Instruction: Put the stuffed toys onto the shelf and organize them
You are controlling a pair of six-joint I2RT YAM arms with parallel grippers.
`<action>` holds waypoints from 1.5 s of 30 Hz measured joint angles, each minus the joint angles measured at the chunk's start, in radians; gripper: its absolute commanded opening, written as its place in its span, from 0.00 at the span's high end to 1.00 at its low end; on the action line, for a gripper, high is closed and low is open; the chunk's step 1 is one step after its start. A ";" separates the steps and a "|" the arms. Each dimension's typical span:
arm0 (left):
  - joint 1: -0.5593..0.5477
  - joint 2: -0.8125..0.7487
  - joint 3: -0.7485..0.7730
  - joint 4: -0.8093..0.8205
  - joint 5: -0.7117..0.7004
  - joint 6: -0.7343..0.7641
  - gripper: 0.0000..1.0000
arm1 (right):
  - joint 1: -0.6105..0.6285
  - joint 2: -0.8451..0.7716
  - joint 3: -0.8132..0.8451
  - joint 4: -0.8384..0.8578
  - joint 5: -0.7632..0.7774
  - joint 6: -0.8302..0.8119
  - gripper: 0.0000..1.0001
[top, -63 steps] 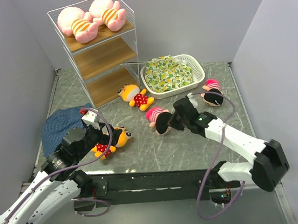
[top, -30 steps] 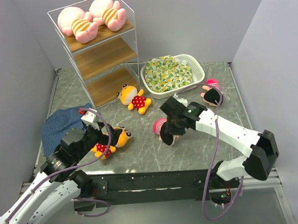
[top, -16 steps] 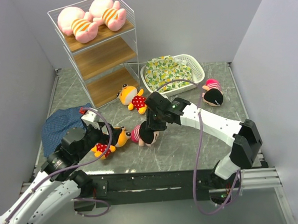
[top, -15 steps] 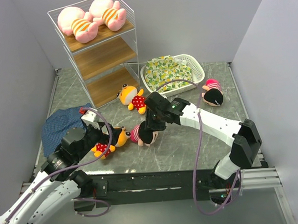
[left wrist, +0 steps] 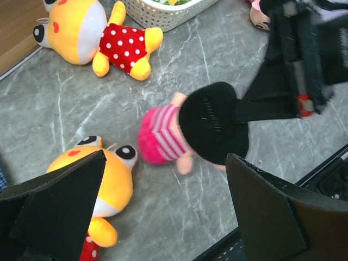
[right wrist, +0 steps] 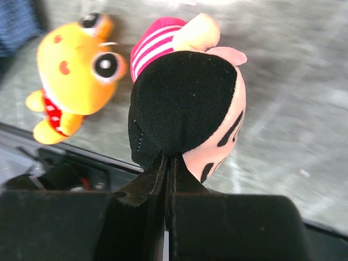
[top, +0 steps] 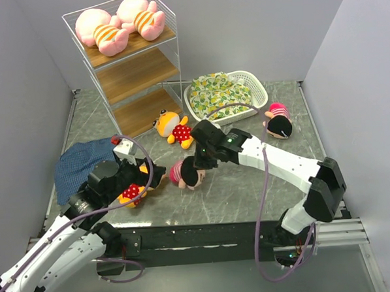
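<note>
The shelf (top: 135,74) stands at the back left with two pink pigs (top: 110,31) on its top board. One orange-yellow animal (top: 174,127) lies in front of the shelf. Another orange-yellow animal (left wrist: 103,185) lies under my left gripper (left wrist: 163,217), which hangs open above the table and holds nothing. My right gripper (right wrist: 169,163) is shut, pinching the black hair of a pink-striped doll (right wrist: 187,103), which hangs just right of the left gripper (top: 136,177). A second doll (top: 279,123) lies at the right.
A white lattice basket (top: 261,90) holding yellow-green patterned cloth (top: 222,93) sits right of the shelf. A blue cloth (top: 78,164) lies at the left. The table's black front rail (top: 206,234) runs close below both grippers.
My right arm has carried the doll leftward across the table to beside the left gripper and kept hold of its hair. The left arm has shifted slightly forward over the orange animal.
</note>
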 measured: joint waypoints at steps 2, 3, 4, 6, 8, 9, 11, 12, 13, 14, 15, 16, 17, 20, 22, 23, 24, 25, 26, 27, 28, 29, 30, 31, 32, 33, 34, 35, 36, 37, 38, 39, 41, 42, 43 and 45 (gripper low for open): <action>0.000 0.012 0.001 0.010 -0.001 -0.008 0.03 | -0.001 -0.037 -0.023 -0.048 0.031 -0.002 0.95; 0.000 0.014 0.002 0.014 -0.004 -0.008 0.03 | -0.002 -0.064 -0.032 -0.082 0.051 -0.002 0.94; 0.000 0.020 0.004 0.021 -0.008 -0.008 0.03 | -0.002 -0.097 -0.047 -0.116 0.077 0.000 0.93; 0.000 0.027 0.008 0.032 -0.014 -0.006 0.03 | -0.002 -0.169 -0.064 -0.200 0.135 0.001 0.88; 0.000 0.033 0.008 0.044 -0.021 -0.005 0.03 | -0.002 -0.247 -0.068 -0.307 0.205 0.005 0.85; 0.000 0.037 0.009 0.045 -0.022 -0.005 0.03 | -0.002 -0.274 -0.068 -0.348 0.232 0.008 0.85; 0.000 0.037 0.009 0.045 -0.021 -0.005 0.03 | -0.002 -0.319 -0.067 -0.448 0.295 0.019 0.83; 0.000 0.034 0.009 0.044 -0.021 -0.004 0.03 | -0.002 -0.327 -0.066 -0.487 0.320 0.028 0.83; 0.000 0.027 0.009 0.042 -0.021 -0.004 0.04 | -0.002 -0.327 -0.066 -0.515 0.341 0.033 0.82; 0.000 0.019 0.009 0.040 -0.022 -0.003 0.04 | -0.002 -0.321 -0.066 -0.537 0.353 0.037 0.81; 0.000 0.002 0.008 0.038 -0.022 -0.003 0.04 | -0.002 -0.306 -0.066 -0.554 0.365 0.039 0.79; 0.000 -0.015 0.008 0.037 -0.022 -0.003 0.04 | -0.003 -0.286 -0.066 -0.567 0.369 0.039 0.76; 0.000 -0.028 0.008 0.037 -0.022 -0.003 0.04 | -0.003 -0.258 -0.063 -0.578 0.369 0.038 0.68; 0.000 -0.071 0.008 0.039 -0.022 -0.003 0.04 | -0.003 -0.154 -0.021 -0.586 0.362 0.031 0.60; 0.000 -0.077 0.008 0.040 -0.023 -0.003 0.03 | 0.000 -0.074 0.035 -0.561 0.346 0.021 0.59; 0.000 -0.074 0.008 0.040 -0.024 -0.003 0.04 | 0.001 -0.037 0.064 -0.541 0.337 0.015 0.57; 0.000 -0.071 0.008 0.037 -0.026 -0.003 0.03 | 0.002 0.000 0.100 -0.521 0.328 0.010 0.57; 0.000 -0.068 0.008 0.037 -0.028 -0.003 0.04 | 0.003 0.028 0.129 -0.504 0.320 0.007 0.56; 0.000 -0.066 0.008 0.037 -0.030 -0.003 0.04 | 0.003 0.063 0.164 -0.482 0.310 0.006 0.56; 0.000 -0.065 0.008 0.037 -0.031 -0.003 0.04 | 0.003 0.096 0.203 -0.459 0.300 0.004 0.55; 0.000 -0.065 0.008 0.037 -0.034 -0.003 0.04 | 0.003 0.119 0.228 -0.440 0.289 0.003 0.56; 0.000 -0.065 0.008 0.037 -0.039 -0.004 0.04 | 0.003 0.147 0.257 -0.416 0.276 0.002 0.55; 0.000 -0.066 0.008 0.037 -0.044 -0.004 0.03 | 0.003 0.164 0.274 -0.398 0.266 -0.001 0.55; 0.000 -0.067 0.008 0.037 -0.049 -0.004 0.04 | 0.003 0.180 0.288 -0.379 0.252 -0.003 0.55; 0.000 -0.068 0.008 0.037 -0.056 -0.004 0.04 | 0.003 0.189 0.298 -0.362 0.240 -0.006 0.56; 0.000 -0.068 0.008 0.038 -0.063 -0.004 0.04 | 0.003 0.194 0.303 -0.347 0.228 -0.010 0.55; 0.000 -0.068 0.008 0.039 -0.067 -0.004 0.03 | 0.001 0.197 0.309 -0.336 0.216 -0.013 0.55; 0.000 -0.065 0.008 0.040 -0.070 -0.004 0.02 | 0.000 0.197 0.312 -0.327 0.206 -0.016 0.55; 0.000 -0.058 0.008 0.042 -0.072 -0.005 0.01 | -0.005 0.197 0.314 -0.311 0.192 -0.021 0.55; 0.000 -0.047 0.010 0.043 -0.075 -0.008 0.01 | -0.011 0.196 0.314 -0.295 0.180 -0.026 0.55; 0.000 -0.025 0.015 0.040 -0.076 -0.012 0.01 | -0.019 0.193 0.313 -0.280 0.170 -0.029 0.55; 0.000 -0.005 0.021 0.036 -0.075 -0.019 0.03 | -0.030 0.187 0.307 -0.261 0.153 -0.035 0.55; 0.000 0.044 0.047 0.029 -0.072 -0.037 0.05 | -0.056 0.161 0.280 -0.223 0.129 -0.047 0.55; 0.000 0.062 0.057 0.030 -0.065 -0.050 0.08 | -0.072 0.135 0.249 -0.195 0.116 -0.054 0.55; 0.000 0.080 0.069 0.031 -0.055 -0.064 0.09 | -0.089 0.105 0.217 -0.177 0.106 -0.060 0.56; 0.000 0.108 0.094 0.032 -0.031 -0.095 0.12 | -0.126 0.018 0.128 -0.125 0.087 -0.078 0.57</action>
